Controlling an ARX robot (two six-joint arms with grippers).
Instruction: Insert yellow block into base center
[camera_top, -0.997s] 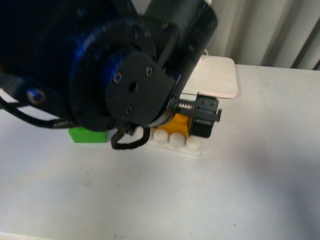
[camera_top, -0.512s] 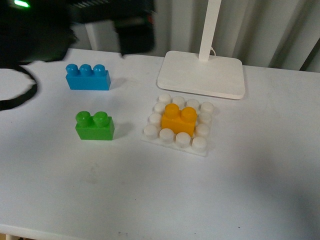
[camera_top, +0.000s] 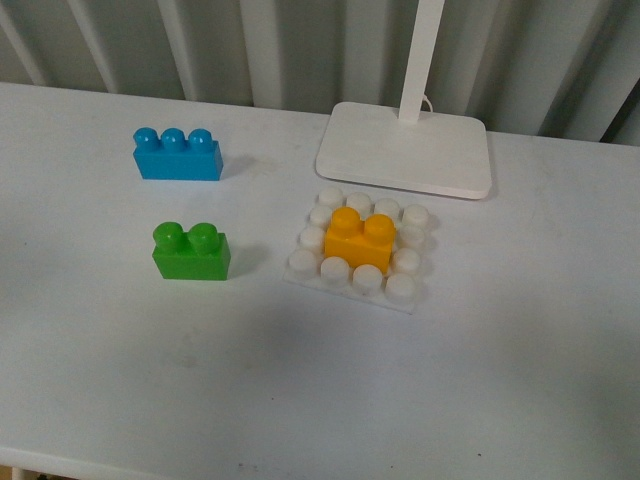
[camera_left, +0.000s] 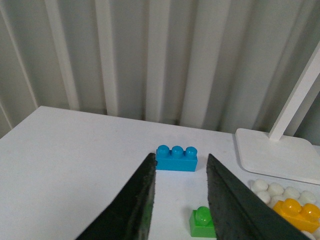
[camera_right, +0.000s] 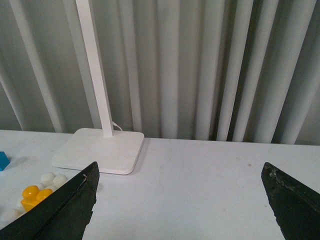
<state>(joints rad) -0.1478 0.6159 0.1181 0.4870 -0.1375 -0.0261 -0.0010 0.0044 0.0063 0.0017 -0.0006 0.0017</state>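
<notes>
Yellow block (camera_top: 358, 239) seated in base (camera_top: 405, 298) center.
We see the left gripper (camera_left: 178, 187) and right gripper (camera_right: 182, 192) both spread, empty; left arm gone from front view.

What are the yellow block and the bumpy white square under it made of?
The yellow block looks like smooth, slightly shiny moulded plastic: solid colour, rounded studs with soft highlights. The base beneath it also looks like plastic, white and more matte, with evenly moulded round studs. Pictures alone cannot confirm the material.
</notes>
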